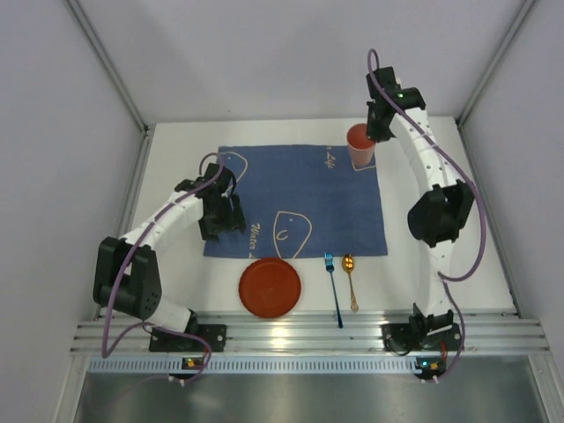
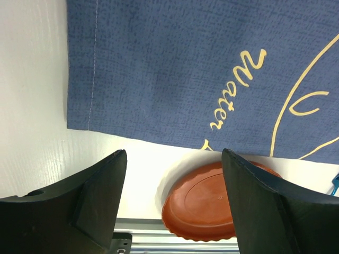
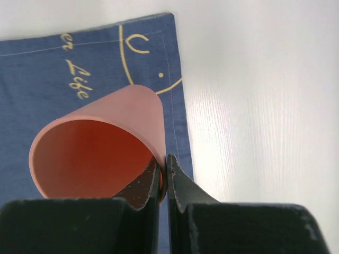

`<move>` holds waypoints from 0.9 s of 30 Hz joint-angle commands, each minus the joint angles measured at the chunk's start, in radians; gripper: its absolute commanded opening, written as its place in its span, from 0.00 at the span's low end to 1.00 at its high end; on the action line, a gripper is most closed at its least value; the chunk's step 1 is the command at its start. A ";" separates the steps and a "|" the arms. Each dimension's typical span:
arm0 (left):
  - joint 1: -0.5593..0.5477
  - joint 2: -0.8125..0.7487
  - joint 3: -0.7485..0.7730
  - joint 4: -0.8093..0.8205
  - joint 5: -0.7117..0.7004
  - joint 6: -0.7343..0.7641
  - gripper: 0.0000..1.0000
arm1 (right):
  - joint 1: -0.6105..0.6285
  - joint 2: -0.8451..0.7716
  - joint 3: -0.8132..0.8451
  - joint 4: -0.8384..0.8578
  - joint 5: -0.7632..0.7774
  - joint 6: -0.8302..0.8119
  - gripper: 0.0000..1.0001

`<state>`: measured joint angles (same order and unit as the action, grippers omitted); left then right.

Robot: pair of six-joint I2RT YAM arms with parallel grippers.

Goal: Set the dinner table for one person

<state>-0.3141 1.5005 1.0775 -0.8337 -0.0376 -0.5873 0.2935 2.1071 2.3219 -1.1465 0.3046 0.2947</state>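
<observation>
Table: one white dinner table [image 1: 176,159], beneath everything.
Cloth: one blue cloth [image 1: 291,189], mid-table.
Cup: one pink cup [image 1: 359,145], above cloth's far right corner.
Near edge: one plate [image 1: 270,287], one fork [image 1: 333,286], one spoon [image 1: 351,280].
Right: right gripper [image 3: 164,174] pinching cup's rim.
Left: left gripper [image 2: 174,156] spread, empty.

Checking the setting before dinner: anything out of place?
The red plate, blue fork and gold spoon lie on bare table, off the blue cloth by its near edge; the pink cup is held above it.
</observation>
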 commanded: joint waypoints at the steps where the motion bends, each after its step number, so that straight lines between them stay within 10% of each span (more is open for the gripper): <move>1: -0.002 -0.055 -0.008 -0.033 0.008 0.032 0.77 | -0.034 0.054 0.065 0.010 -0.068 0.037 0.00; 15: -0.002 -0.039 -0.014 -0.024 0.033 0.032 0.77 | -0.060 0.126 -0.134 0.151 -0.208 0.132 0.00; 20: -0.002 -0.023 -0.027 -0.027 0.073 0.038 0.77 | -0.065 0.097 -0.113 0.145 -0.225 0.120 0.50; 27: -0.003 -0.057 -0.063 -0.044 0.133 0.037 0.75 | -0.056 -0.040 -0.129 0.106 -0.254 0.083 0.72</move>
<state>-0.3141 1.4727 1.0378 -0.8490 0.0460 -0.5648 0.2375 2.2272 2.1967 -1.0412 0.0727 0.3996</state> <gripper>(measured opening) 0.761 0.713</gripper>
